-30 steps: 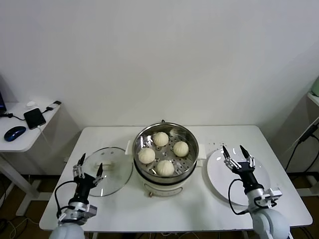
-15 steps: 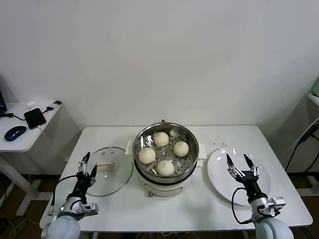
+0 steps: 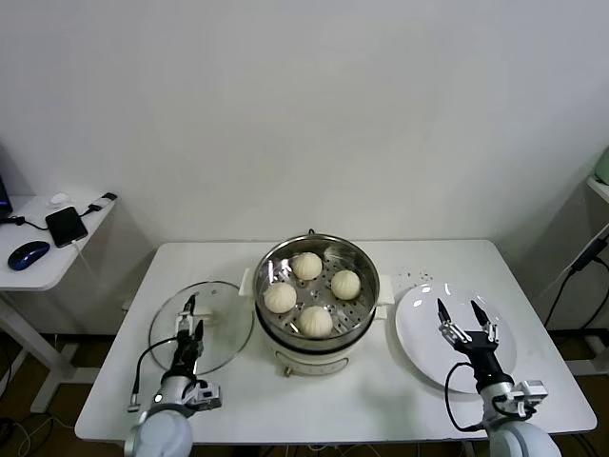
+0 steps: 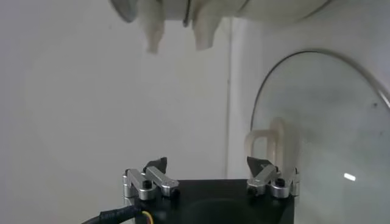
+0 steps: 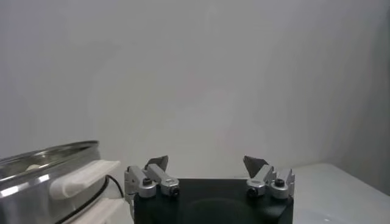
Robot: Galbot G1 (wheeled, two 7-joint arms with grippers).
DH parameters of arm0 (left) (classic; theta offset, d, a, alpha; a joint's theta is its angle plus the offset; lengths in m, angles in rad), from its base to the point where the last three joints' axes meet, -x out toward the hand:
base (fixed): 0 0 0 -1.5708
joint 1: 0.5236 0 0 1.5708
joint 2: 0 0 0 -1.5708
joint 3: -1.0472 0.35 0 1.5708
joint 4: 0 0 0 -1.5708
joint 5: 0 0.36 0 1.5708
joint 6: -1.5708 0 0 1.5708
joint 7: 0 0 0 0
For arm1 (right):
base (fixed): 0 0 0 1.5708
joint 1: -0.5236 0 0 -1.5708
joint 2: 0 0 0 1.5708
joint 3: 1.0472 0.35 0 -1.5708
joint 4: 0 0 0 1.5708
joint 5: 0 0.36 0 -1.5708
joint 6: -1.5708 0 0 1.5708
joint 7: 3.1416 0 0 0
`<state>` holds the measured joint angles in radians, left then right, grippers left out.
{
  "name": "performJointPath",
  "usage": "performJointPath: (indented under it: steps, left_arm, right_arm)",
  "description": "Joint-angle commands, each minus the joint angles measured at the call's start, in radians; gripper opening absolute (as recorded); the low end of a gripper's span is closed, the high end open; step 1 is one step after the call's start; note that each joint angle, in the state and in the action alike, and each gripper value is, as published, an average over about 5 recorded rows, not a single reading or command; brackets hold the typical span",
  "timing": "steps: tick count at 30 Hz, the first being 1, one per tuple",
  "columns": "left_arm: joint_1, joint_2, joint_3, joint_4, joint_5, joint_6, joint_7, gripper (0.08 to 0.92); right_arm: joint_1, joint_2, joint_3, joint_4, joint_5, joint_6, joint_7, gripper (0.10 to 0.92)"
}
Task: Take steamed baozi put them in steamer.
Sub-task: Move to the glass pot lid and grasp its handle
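Four steamed baozi [image 3: 312,293] sit inside the steamer [image 3: 317,303] at the middle of a white surface [image 3: 333,400]

The buns rest on the perforated tray in the steel pot. The left tool [image 3: 189,314] hangs with fingers spread over the near part of a glass lid [image 3: 203,327] lying flat just left of the steamer. The right tool [image 3: 461,317], fingers also spread and holding nothing, hangs above a white plate [image 3: 419,328] on the steamer's right

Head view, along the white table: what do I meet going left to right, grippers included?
Left gripper, open, over the glass lid → steamer holding four baozi → white plate → right gripper, open, over the plate.
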<state>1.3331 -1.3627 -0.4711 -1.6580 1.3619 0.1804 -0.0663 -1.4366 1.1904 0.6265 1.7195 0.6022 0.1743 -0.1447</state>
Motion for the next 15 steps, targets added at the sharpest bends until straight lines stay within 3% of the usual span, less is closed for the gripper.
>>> performJointPath:
  steps: [1,15]
  left_arm:
    - [-0.058,-0.010,0.057,0.094,0.064,0.064,-0.018,0.823]
    - [-0.112,0.007,0.043,0.143,0.075,0.073,-0.013,0.823]
  right_arm:
    - [-0.004,0.007,0.003,-0.004,-0.002,0.001,0.002,0.823]
    - [-0.006,0.010,0.005,-0.019,-0.003,0.004,0.002,0.823]
